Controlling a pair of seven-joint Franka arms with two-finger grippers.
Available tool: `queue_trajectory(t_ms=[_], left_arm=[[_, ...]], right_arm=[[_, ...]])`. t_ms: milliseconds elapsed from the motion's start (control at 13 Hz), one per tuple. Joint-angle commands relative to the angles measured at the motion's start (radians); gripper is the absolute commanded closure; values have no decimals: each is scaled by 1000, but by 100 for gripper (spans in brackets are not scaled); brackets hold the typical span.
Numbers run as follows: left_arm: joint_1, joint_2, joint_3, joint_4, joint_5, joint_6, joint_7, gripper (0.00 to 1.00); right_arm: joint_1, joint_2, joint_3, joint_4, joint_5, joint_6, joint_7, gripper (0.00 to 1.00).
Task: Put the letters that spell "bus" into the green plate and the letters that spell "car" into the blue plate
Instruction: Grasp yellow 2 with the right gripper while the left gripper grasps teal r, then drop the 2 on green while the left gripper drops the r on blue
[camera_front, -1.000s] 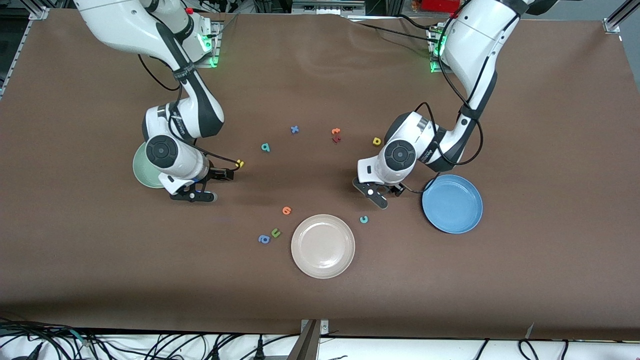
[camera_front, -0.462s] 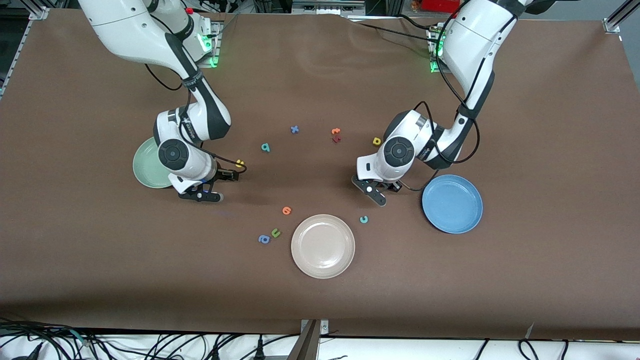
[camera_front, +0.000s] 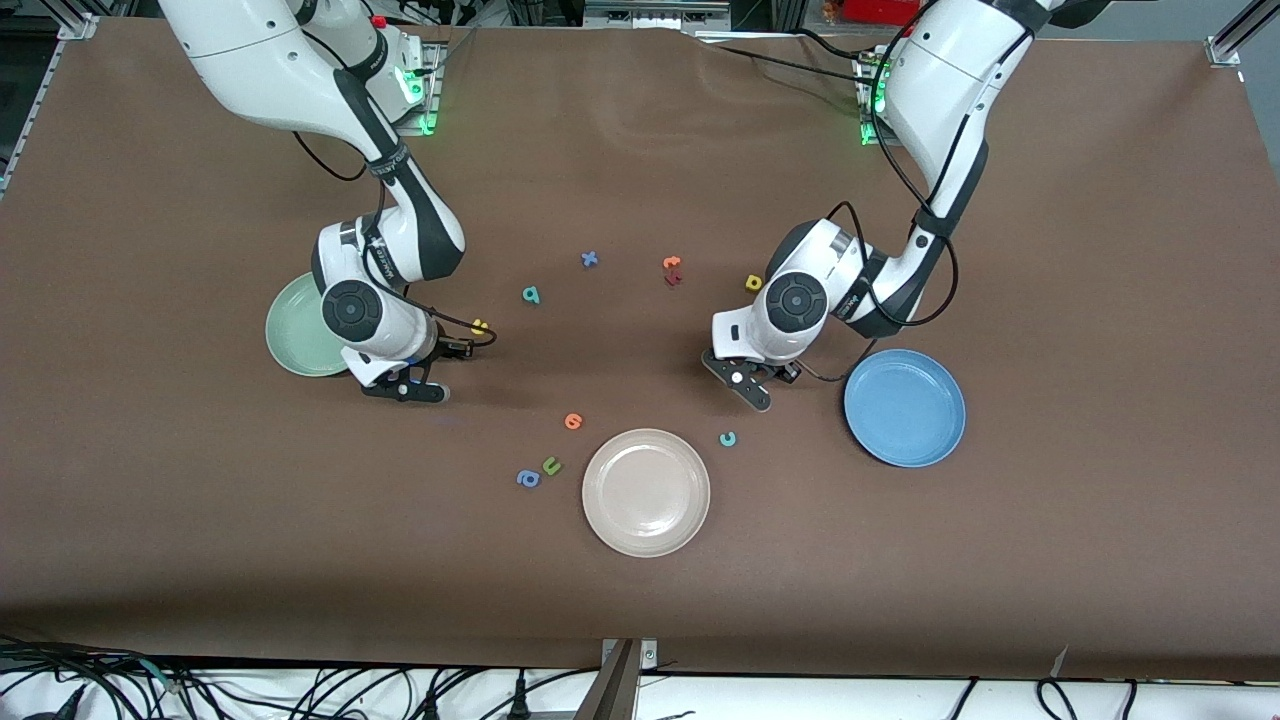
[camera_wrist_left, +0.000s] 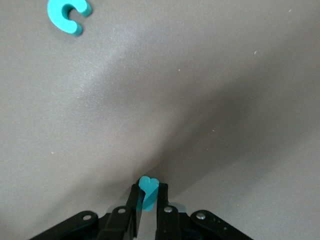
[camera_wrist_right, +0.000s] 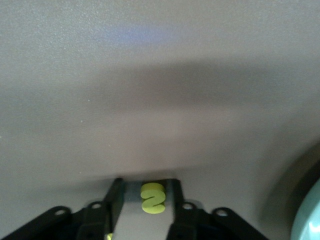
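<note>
Both sets of fingers have closed in since the earlier frame.

Right gripper (camera_wrist_right: 146, 182), centre-left of the frame beside the green plate (camera_front: 288, 345): fingers narrow, straddling the yellow s (camera_wrist_right: 152, 198) on the table (camera_front: 640, 620), gaps on both sides. Risk: uneven contact shoves or flips it.

Left gripper (camera_wrist_left: 148, 187), centre-right near the blue plate (camera_front: 905, 407): fingers pinch a teal letter (camera_wrist_left: 148, 194), likely the r, edge-on at the tips. Risk: it twists out on lift.
</note>
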Motion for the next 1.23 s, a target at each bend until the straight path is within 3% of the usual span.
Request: queue_trajectory(t_ms=[0, 231, 538, 692, 769, 846, 923, 1154], left_arm=[[10, -81, 4, -1, 34, -98, 0, 96], [102, -154, 4, 3, 34, -190, 21, 95], [238, -153, 13, 29, 39, -195, 185, 95], [300, -147, 12, 45, 97, -194, 283, 92], [318, -142, 10, 45, 114, -194, 299, 82], [317, -138, 10, 45, 117, -194, 299, 64], [320, -139, 10, 45, 117, -194, 299, 1], [311, -157, 1, 45, 116, -206, 287, 0]], right_arm=[[-2, -3, 6, -14, 19, 15, 5, 76], [-3, -5, 4, -14, 19, 12, 1, 100], [-3, -32, 3, 1, 19, -15, -7, 100], [-10, -87, -5, 30, 18, -108, -6, 100], [-11, -112, -18, 37, 16, -144, -13, 100], [-13, -138, -38, 37, 15, -178, -22, 100], [-13, -158, -66, 37, 15, -217, -65, 100], [-13, -163, -199, 27, 15, -281, -269, 100]])
